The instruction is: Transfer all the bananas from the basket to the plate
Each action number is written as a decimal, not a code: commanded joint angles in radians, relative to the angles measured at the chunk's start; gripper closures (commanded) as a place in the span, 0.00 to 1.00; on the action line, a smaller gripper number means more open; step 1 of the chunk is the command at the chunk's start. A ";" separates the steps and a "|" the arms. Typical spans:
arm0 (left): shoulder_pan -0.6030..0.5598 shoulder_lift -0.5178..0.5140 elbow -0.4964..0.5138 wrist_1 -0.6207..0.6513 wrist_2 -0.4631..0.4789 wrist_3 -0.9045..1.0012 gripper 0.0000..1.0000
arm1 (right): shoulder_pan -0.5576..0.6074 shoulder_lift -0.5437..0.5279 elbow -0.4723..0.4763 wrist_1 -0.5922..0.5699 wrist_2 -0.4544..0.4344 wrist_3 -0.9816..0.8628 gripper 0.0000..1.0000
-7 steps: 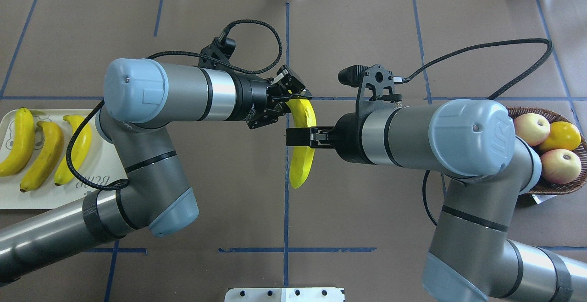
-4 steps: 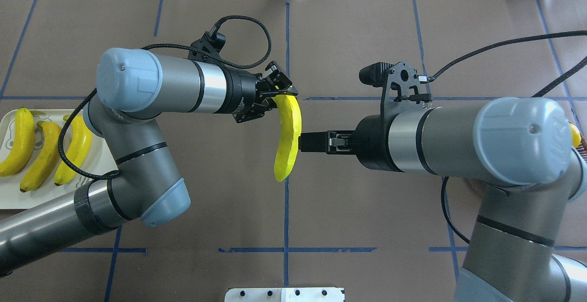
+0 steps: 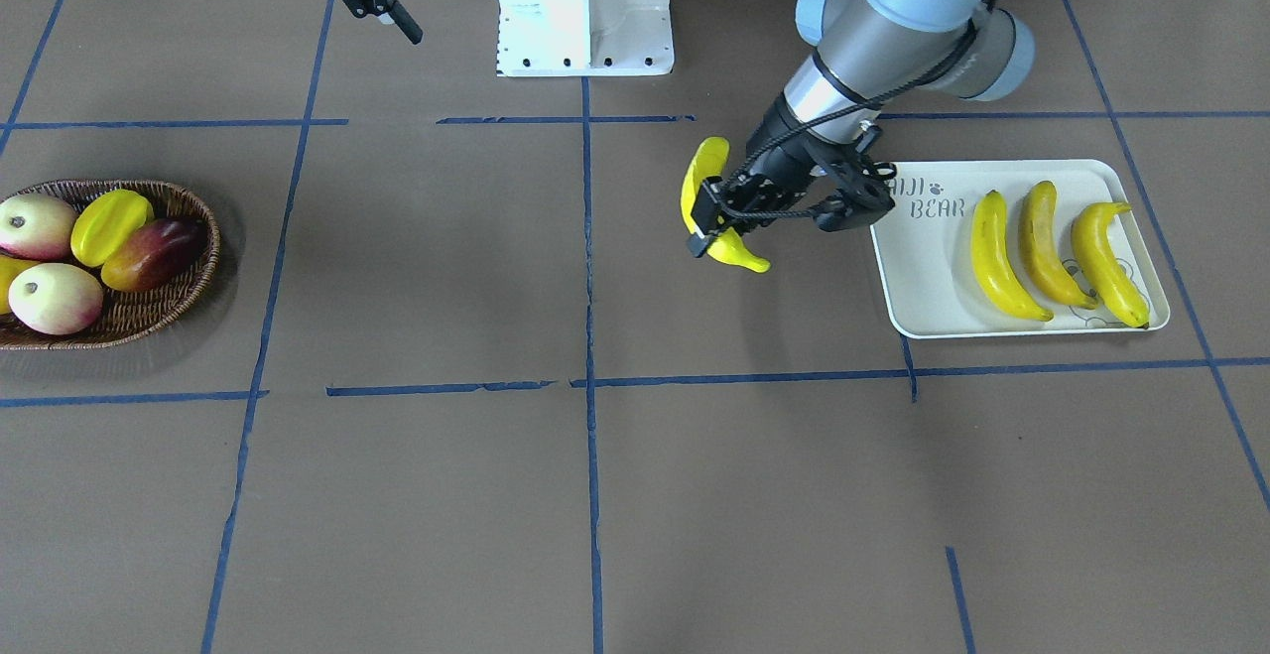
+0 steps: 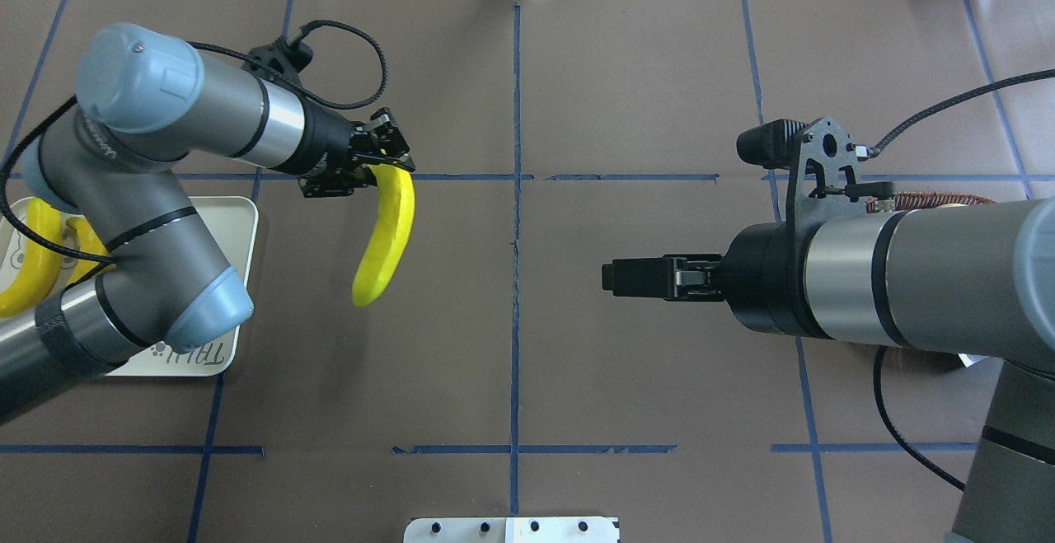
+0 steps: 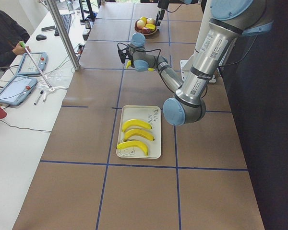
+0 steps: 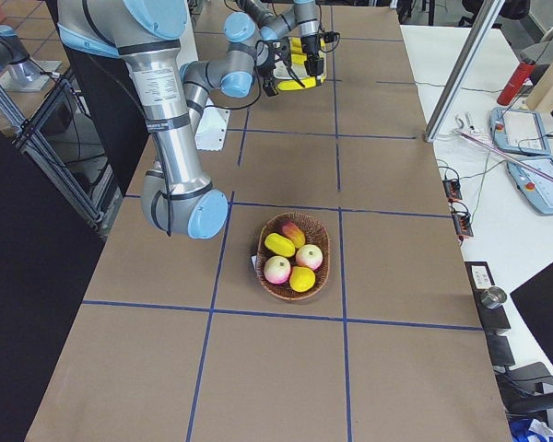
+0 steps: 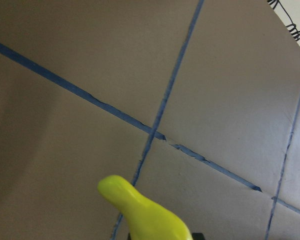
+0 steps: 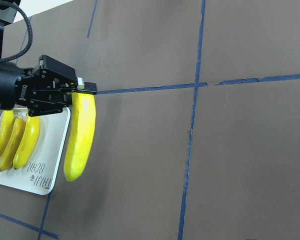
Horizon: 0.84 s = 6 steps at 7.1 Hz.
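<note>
My left gripper [image 4: 389,161] is shut on the top end of a yellow banana [image 4: 386,238] that hangs above the table, just right of the plate [image 4: 241,279]. The front view shows this banana [image 3: 700,188] held beside the cream plate [image 3: 918,312], where three bananas [image 3: 1045,242] lie side by side. My right gripper [image 4: 608,278] is open with nothing in it, right of the table's centre line. The wicker basket [image 3: 149,322] sits far off on my right and no banana shows in it.
The basket holds apples [image 3: 55,297], a yellow-green fruit [image 3: 109,222] and a mango [image 3: 154,249]. A white mounting block [image 3: 585,9] stands at the robot's base. A person [image 5: 5,36] sits by tablets on a side desk.
My right gripper drew back to the right. My left arm swung left with the banana, toward the plate.
</note>
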 commanded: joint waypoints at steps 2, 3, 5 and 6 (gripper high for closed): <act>-0.080 0.211 0.004 0.050 -0.011 0.287 1.00 | 0.012 -0.038 0.004 -0.001 -0.009 0.000 0.00; -0.086 0.244 0.018 0.050 -0.007 0.301 1.00 | 0.012 -0.040 0.001 -0.001 -0.011 0.000 0.00; -0.082 0.271 0.038 0.049 0.024 0.301 1.00 | 0.015 -0.040 -0.003 -0.006 -0.011 0.000 0.00; -0.083 0.272 0.052 0.049 0.031 0.301 1.00 | 0.015 -0.046 -0.002 -0.006 -0.011 0.000 0.00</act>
